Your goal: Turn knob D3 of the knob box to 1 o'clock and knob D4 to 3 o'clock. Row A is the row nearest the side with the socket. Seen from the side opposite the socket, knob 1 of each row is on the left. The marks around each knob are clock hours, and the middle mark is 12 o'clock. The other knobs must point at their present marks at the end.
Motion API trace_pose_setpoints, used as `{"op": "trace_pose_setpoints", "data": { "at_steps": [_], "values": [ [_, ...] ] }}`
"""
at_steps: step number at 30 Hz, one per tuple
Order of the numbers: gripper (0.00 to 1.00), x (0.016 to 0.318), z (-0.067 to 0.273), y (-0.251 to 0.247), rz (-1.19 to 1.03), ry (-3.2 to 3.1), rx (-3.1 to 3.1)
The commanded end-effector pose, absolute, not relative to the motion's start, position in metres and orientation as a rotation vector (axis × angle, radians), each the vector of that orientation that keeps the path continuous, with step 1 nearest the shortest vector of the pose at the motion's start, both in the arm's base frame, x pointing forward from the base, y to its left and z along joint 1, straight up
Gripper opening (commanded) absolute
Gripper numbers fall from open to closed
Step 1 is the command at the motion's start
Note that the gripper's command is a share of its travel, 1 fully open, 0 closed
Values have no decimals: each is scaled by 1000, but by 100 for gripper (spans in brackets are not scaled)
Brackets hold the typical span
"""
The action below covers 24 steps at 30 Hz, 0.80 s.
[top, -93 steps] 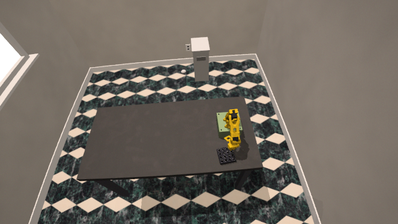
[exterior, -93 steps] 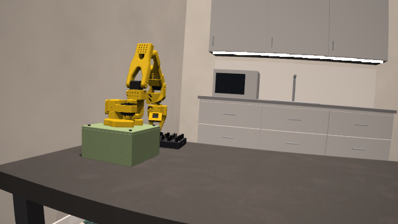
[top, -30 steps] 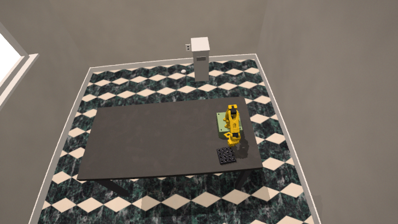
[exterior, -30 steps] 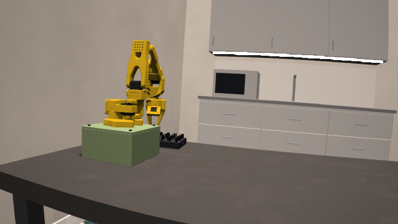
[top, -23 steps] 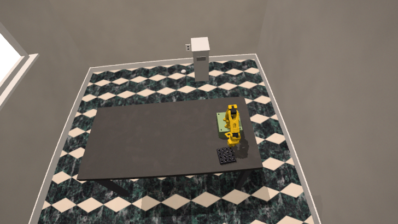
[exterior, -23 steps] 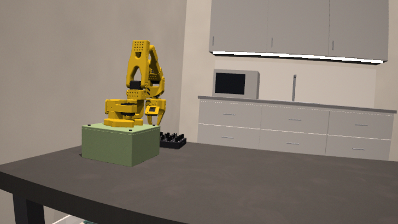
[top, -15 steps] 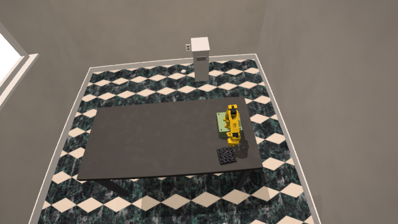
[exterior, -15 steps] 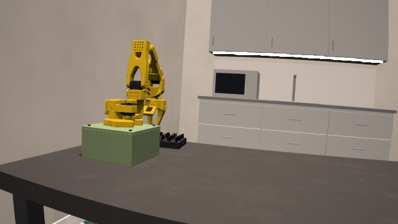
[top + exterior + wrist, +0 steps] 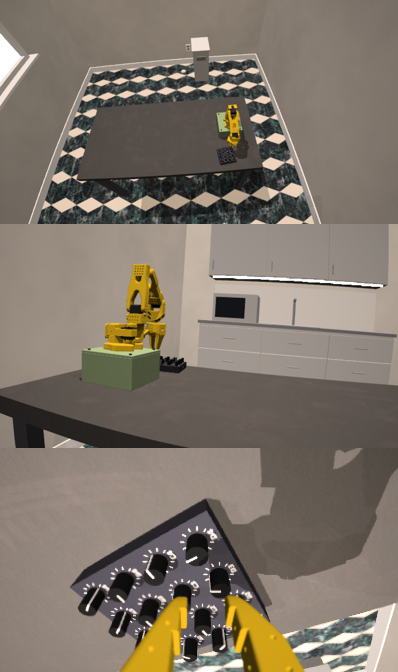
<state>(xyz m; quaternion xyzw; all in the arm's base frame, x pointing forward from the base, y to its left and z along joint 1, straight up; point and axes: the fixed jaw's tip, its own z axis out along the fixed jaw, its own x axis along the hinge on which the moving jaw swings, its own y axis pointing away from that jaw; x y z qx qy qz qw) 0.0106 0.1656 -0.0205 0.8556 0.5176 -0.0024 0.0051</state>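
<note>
The knob box (image 9: 165,593) lies on the table (image 9: 156,139) just below the gripper (image 9: 207,608), seen corner-on; the nearly together, empty fingers hover above its near-right knobs, touching none.

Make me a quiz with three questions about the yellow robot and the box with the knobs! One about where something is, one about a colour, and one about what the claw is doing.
1. Where does the knob box sit?
A. on the dark table
B. on the floor
C. on the kitchen counter

2. What colour is the block under the arm?
A. red
B. green
C. blue

3. What is the gripper doing?
A. squeezing a knob
B. lying on the table
C. hanging above the knobs, holding nothing

Answers: 1 A, the box rests on the table near the arm. 2 B, the block is pale green. 3 C, its yellow fingers stand apart from the knobs, with nothing between them.
</note>
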Motion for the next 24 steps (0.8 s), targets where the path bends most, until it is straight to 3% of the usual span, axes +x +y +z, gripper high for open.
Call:
{"op": "trace_pose_setpoints", "data": {
  "at_steps": [1, 24],
  "values": [
    [9, 12, -19, 165, 3, 1461, 2785],
    [10, 11, -19, 163, 2, 1274, 2875]
  ]
}}
